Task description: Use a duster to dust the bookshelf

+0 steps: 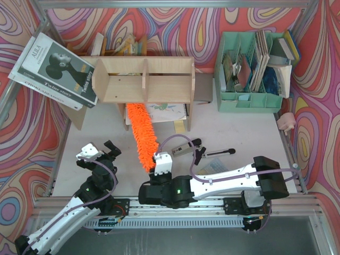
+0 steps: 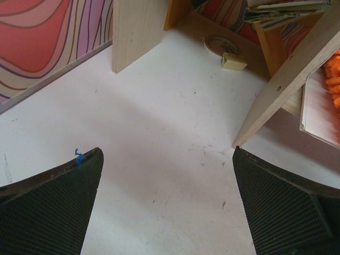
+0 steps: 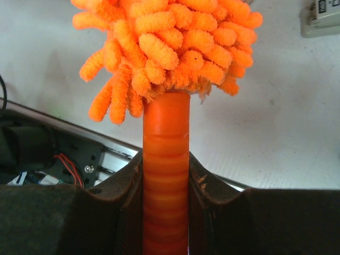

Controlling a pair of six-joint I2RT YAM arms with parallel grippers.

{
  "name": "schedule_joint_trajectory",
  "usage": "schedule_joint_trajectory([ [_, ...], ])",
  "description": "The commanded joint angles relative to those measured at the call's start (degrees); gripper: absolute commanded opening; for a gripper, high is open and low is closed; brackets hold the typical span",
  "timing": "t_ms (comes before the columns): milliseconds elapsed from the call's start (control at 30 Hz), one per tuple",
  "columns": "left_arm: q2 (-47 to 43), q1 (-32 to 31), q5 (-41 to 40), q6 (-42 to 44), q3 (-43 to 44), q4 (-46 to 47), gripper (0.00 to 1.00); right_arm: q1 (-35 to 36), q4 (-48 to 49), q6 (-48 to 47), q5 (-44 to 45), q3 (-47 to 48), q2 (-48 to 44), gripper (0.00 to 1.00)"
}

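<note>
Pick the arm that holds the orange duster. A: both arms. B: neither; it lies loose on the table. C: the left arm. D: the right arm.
D: the right gripper is shut on the handle of the duster, while the left gripper hangs open over the table with nothing in it.
</note>
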Motion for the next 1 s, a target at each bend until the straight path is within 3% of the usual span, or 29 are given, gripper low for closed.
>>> schedule_joint_trajectory([
  [0,-0.63,0.42,0.24,-0.53,-0.38,-0.53,0.99,-0.04,4.32,-4.98,1.33,1.6,-0.1,0.0],
  [267,-0.62,0.42,0.23,-0.53,-0.4,-0.44,0.98,-0.08,-13.12,18.35,6.46,-1.42,-3.79,0.0],
  [333,-0.55,0.42,0.22,-0.53,-0.39,-0.46,0.98,-0.08,-12.37,17.47,6.2,-1.32,-3.72,0.0],
  [600,-0.54,0.42,0.25,-0.62,-0.35,-0.51,0.98,-0.08,4.67,-5.28,1.54,-0.09,-2.02,0.0],
  [700,-0.54,0.42,0.24,-0.6,-0.34,-0.54,0.99,-0.08,5.9,-7.57,1.03,0.53,-1.61,0.0],
  [800,-0.54,0.42,0.2,-0.61,-0.39,-0.53,0.98,-0.08,3.34,-4.34,2.48,0.4,-1.99,0.0],
  [967,-0.31,0.47,0.28,-0.7,-0.36,-0.32,0.99,-0.08,-11.91,14.03,6.74,0.76,-2.91,0.0],
])
